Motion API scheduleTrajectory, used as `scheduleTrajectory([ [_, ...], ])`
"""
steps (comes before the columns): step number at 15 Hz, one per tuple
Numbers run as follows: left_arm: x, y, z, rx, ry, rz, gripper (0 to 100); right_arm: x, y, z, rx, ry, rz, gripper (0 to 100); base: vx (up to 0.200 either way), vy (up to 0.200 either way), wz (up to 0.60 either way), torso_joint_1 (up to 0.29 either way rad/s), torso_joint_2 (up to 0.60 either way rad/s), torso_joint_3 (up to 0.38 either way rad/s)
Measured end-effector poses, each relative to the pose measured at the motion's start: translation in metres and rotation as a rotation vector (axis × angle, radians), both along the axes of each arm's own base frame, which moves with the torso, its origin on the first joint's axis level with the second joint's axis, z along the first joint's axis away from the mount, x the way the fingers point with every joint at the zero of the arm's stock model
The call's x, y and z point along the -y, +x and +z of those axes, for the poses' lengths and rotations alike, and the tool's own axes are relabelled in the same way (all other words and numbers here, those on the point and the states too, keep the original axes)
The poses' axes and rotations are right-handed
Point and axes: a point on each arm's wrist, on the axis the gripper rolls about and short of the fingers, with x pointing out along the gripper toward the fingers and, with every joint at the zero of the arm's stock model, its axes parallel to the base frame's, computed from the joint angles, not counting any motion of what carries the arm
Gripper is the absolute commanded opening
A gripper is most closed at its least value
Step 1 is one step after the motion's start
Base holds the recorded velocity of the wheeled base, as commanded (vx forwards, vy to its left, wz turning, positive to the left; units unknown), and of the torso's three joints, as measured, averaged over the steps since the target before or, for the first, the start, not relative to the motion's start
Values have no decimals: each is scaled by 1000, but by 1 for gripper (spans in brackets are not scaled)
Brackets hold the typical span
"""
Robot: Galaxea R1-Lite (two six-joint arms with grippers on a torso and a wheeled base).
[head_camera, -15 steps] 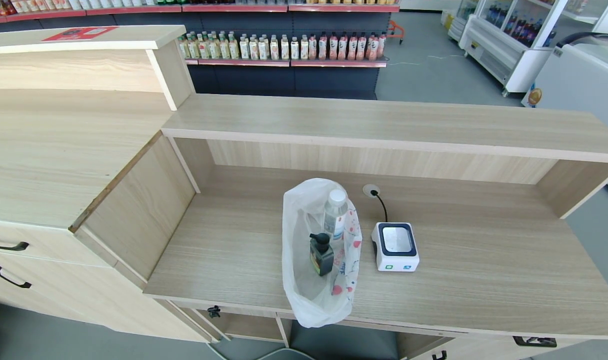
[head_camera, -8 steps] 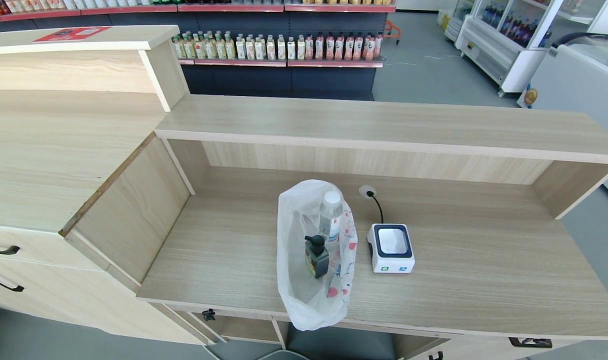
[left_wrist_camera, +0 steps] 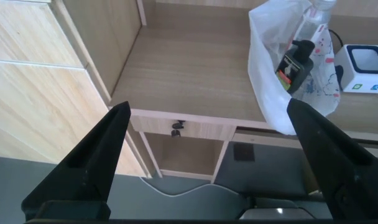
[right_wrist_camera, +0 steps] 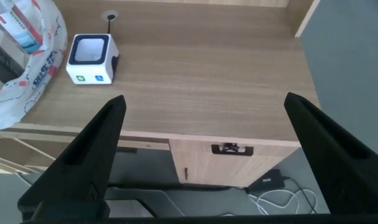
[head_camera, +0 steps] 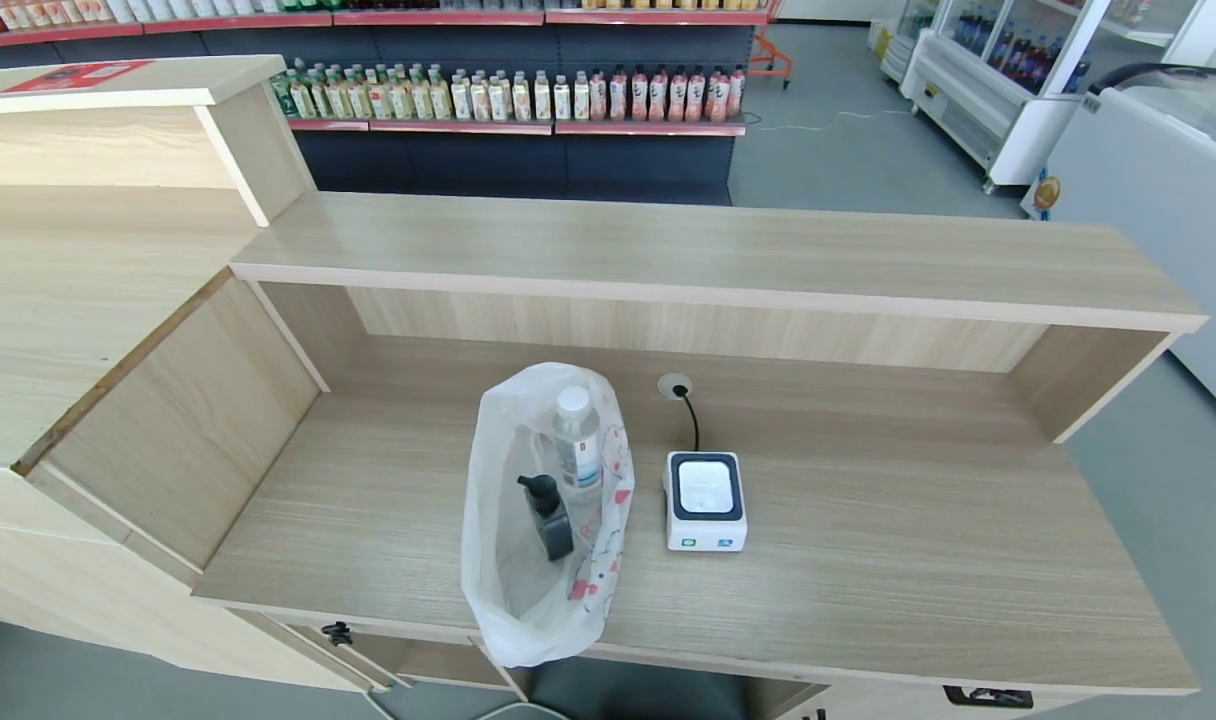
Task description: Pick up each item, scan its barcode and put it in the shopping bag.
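The left gripper [left_wrist_camera: 207, 104] is held with its 2 fingers spread wide and nothing between them, off the front edge of the counter [head_camera: 868, 560] on the bag's side. The right gripper [right_wrist_camera: 204, 98] is likewise released, its 2 fingers wide apart and empty, off the front edge on the scanner's side. The bag [head_camera: 493, 470], white plastic with red print, is set open-mouthed on the counter, and its lower end hangs over the front edge. 2 items are seen inside it. A dark pump bottle [head_camera: 548, 515] stands nearer the front edge, tilted slightly. A clear water bottle [head_camera: 576, 440] with a white cap is placed just behind the pump bottle, toward the back panel. The scanner [head_camera: 706, 500], a white box with a dark-framed window facing up, is set just beside the bag on the robot's right, apart from it. A black cable [head_camera: 690, 415] is run from the scanner's back to a round hole [head_camera: 674, 384] in the counter. Behind the counter, a shelf [head_camera: 508, 95] of drinks is lined along the aisle.
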Motion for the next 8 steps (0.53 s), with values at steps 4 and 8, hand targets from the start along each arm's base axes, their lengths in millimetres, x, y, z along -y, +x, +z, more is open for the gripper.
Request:
scheduleTrajectory([
  [4,0,0,0,-6,3,-1,100,0,0,0,0,-1,1,100,150,0,0,2,1,-1],
  [8,0,1,0,-10,3,-2,100,0,0,0,-1,-1,2,100,200,0,0,-2,-4,5],
])
